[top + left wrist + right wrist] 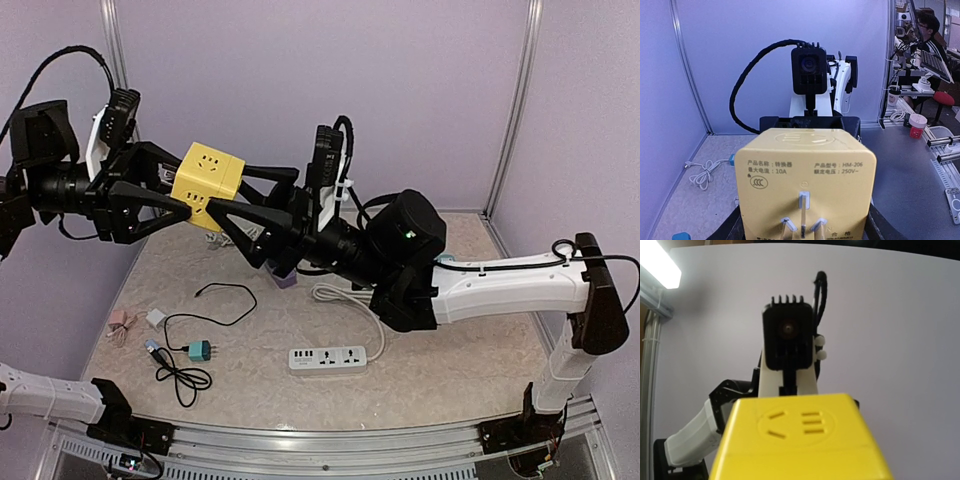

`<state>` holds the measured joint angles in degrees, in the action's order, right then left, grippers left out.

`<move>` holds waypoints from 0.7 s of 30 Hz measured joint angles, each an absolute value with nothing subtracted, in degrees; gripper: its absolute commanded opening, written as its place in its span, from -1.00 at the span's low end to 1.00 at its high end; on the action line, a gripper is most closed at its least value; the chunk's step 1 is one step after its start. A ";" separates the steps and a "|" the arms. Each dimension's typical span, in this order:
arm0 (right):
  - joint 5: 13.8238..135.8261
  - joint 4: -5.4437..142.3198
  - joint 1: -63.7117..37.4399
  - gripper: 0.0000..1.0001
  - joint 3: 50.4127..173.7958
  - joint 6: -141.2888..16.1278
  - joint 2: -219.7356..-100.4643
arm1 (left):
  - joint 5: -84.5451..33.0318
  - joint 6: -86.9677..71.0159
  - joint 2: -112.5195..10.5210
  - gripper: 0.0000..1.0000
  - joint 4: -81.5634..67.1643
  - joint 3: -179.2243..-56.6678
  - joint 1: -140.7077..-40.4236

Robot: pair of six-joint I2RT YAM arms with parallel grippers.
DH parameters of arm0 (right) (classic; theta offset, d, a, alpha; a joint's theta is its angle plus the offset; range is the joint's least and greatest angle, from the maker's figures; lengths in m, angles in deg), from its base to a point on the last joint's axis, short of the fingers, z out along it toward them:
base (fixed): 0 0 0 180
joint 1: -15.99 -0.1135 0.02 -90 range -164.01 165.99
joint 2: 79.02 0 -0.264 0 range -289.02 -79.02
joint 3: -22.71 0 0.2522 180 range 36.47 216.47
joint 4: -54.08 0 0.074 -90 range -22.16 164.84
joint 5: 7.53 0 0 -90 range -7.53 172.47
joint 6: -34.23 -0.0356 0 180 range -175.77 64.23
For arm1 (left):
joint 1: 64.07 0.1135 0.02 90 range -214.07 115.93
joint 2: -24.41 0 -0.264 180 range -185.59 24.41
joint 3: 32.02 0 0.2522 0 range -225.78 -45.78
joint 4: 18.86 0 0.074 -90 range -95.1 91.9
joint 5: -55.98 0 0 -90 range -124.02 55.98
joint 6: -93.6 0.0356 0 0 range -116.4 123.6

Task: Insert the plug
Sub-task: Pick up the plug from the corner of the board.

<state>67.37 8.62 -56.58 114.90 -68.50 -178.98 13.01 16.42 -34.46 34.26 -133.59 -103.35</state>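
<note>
Item: cube (207, 185), yellow, socket adapter, held in the air between the two grippers and well above the table (450, 370). Left gripper (186, 188): clamped on the cube, one finger laid along each of two opposite sides; the printed face with three metal pins (803, 201) is turned back toward this gripper's wrist. Right gripper (228, 190): brought up from the opposite side, tip to tip with the left one, its fingers set part-way apart above and below the cube's far end; whether they press on the cube cannot be told. A socket face of the cube (800, 440) is presented to the right wrist. Strip (328, 358): white, laid flat on the table, below the right gripper and nearer the arm bases, untouched, well apart from the cube; its white cord (350, 300) is coiled just behind it. Charger (199, 350): teal, found on the table below the left gripper, with a black cable (215, 300) looped beside it. Two small pieces, one pink (118, 320) and one white (157, 317), are noted left of the charger; their kind cannot be made out.
</note>
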 measured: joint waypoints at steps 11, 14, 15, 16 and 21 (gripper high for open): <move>80.75 42.35 -53.55 -1.00 114.86 -73.44 -170.44 | -2.90 31.79 -35.14 0.97 44.90 -137.15 -102.76; 90.59 61.27 -52.87 -1.00 118.49 -77.37 -167.62 | -12.04 39.29 -36.72 0.97 52.11 -140.95 -100.84; 92.71 65.38 -52.83 -1.00 119.23 -78.53 -167.00 | -14.23 40.68 -37.37 0.97 53.84 -141.87 -100.16; 95.74 71.79 -52.83 -1.00 120.41 -80.56 -166.15 | -18.44 42.78 -38.71 0.98 57.23 -143.31 -98.63; 103.04 95.44 -52.67 -1.00 123.97 -89.94 -164.93 | -28.59 44.57 -44.67 0.95 64.99 -142.81 -95.40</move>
